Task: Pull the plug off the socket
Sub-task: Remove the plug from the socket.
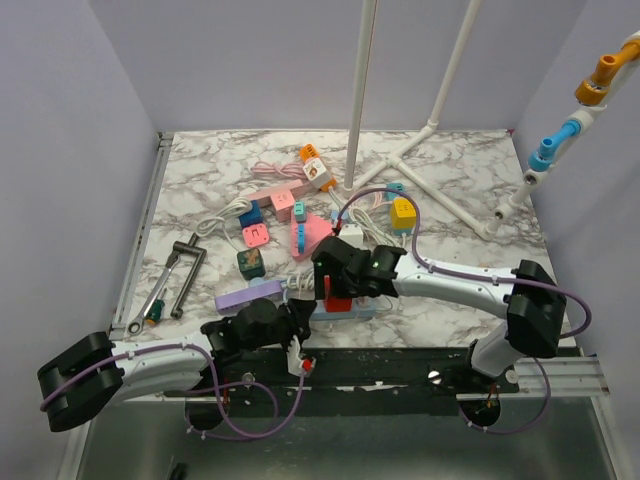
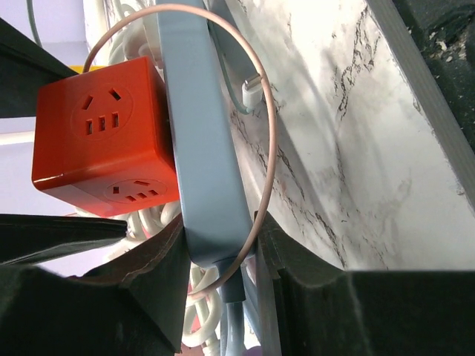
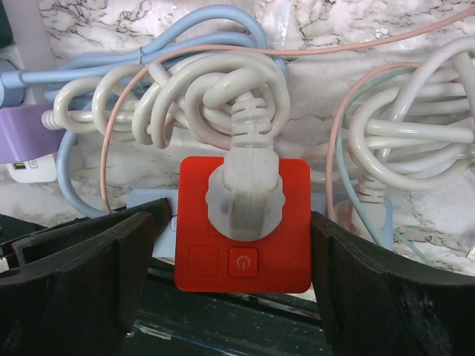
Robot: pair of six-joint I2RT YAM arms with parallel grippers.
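Note:
A red cube socket sits plugged on a pale blue power strip near the table's front edge. A white plug with a knotted white cable is seated in the cube's top face. My right gripper is open and straddles the red cube. A small gap shows at its left finger, and the right finger is close against the cube. My left gripper is shut on the near end of the blue strip, with a thin pink cable caught beside it. The cube shows to its left.
A purple strip, pink strips and small coloured cube sockets lie behind with tangled cables. A clamp and a wrench lie at left. A white pipe frame stands at the back right. The black front rail runs close below.

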